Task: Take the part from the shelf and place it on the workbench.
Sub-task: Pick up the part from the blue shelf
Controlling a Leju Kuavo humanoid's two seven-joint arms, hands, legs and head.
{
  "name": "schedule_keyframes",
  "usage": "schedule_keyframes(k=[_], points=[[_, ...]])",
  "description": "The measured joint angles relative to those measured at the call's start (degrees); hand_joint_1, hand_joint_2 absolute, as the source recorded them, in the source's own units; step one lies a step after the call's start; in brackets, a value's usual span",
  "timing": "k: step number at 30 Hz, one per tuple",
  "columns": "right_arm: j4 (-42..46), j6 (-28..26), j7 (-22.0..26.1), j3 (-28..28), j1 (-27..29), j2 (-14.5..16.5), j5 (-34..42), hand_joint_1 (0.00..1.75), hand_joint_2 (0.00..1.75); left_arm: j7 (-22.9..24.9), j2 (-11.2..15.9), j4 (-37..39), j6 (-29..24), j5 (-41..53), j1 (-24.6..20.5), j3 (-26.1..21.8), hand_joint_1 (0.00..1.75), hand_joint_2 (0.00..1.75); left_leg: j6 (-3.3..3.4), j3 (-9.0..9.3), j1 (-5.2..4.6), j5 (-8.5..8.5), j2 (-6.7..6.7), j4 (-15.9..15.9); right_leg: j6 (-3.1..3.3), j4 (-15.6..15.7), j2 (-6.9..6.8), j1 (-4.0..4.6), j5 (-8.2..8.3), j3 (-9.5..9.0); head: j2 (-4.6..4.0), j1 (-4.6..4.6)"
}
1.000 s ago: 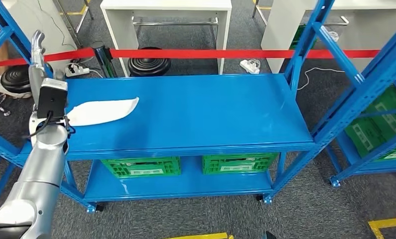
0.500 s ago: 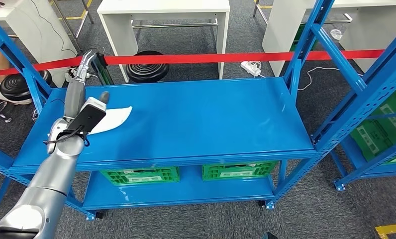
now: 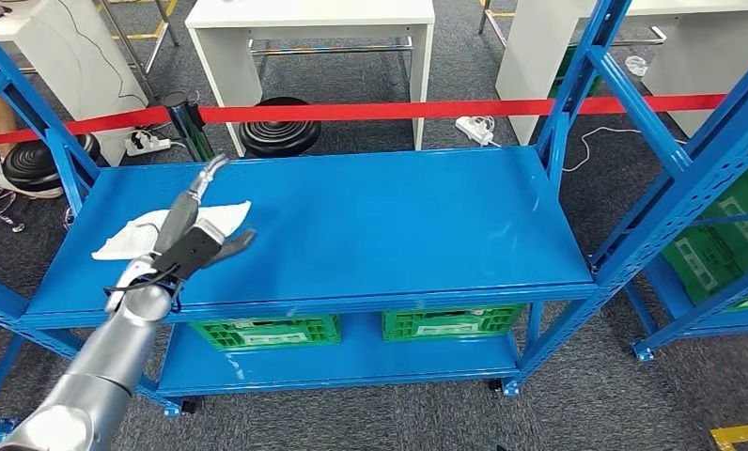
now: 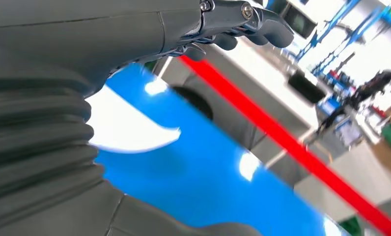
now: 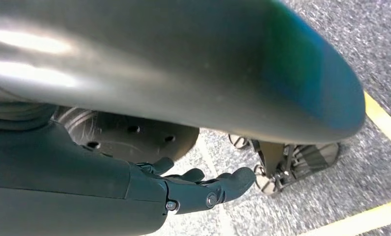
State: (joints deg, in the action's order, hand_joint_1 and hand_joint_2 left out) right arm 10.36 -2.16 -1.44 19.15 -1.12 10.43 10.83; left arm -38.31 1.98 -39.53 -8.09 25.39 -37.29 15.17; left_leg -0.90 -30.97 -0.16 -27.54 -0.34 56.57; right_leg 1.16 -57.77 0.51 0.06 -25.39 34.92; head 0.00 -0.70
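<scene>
Left hand [image 3: 204, 237] is up over the blue shelf top [image 3: 370, 225] with its fingers spread apart and nothing in them. One long finger points up and away, and the thumb sticks out to the side. A moment ago this hand was farther back and to the left, near the shelf's edge, and before that it stood straight up by the corner post. Now it has swung in over the shelf, right next to the white part [image 3: 168, 228]. I think that means the reach is almost done and the grab comes next.

In the head view the white part lies flat on the shelf top, at its left end. The hand covers the middle of it, so the part peeks out on both sides of the hand. I cannot tell if the fingers touch it yet. The left wrist view shows the part's [image 4: 129, 130] curved white tip on the blue surface, just past the hand.

Right hand [image 5: 198, 189] hangs down by the floor, fingers open and nearly straight and holding nothing.

Farther off, a red tape [image 3: 445, 107] runs across behind the shelf, and a white table [image 3: 314, 38] stands beyond it.
</scene>
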Motion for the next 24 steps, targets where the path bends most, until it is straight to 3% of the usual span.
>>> schedule_keyframes(k=[4, 9, 24], points=[[0.0, -0.7, 1.2, 0.2, 0.0, 0.7, 1.2, 0.0, 0.0, 1.7, -1.0, 0.4, 0.9, 0.0, 1.3, 1.0, 0.0, 1.75, 0.01, -0.02, -0.01, 0.0, -0.04, 0.0, -0.01, 0.0, -0.05, -0.08, 0.0, -0.02, 0.0, -0.01], [0.0, -1.0, 1.8, 0.6, 0.1, 1.2, 1.5, 0.0, 0.0, 3.1, -2.1, 2.3, -2.0, 0.2, 1.4, 2.7, 0.0, 1.75, 0.07, -0.01, -0.02, -0.05, -0.03, 0.0, -0.04, 0.1, -0.07, -0.13, 0.02, -0.06, 0.0, -0.02], [0.0, -2.2, 1.0, 1.3, 0.0, 1.6, 1.9, 0.0, 0.0, 5.2, -2.5, 6.9, -2.6, -0.4, 1.8, 3.2, 0.0, 1.75, 0.07, 0.0, -0.02, -0.05, -0.02, 0.0, -0.05, 0.1, -0.08, -0.11, 0.02, -0.07, 0.0, 0.02]])
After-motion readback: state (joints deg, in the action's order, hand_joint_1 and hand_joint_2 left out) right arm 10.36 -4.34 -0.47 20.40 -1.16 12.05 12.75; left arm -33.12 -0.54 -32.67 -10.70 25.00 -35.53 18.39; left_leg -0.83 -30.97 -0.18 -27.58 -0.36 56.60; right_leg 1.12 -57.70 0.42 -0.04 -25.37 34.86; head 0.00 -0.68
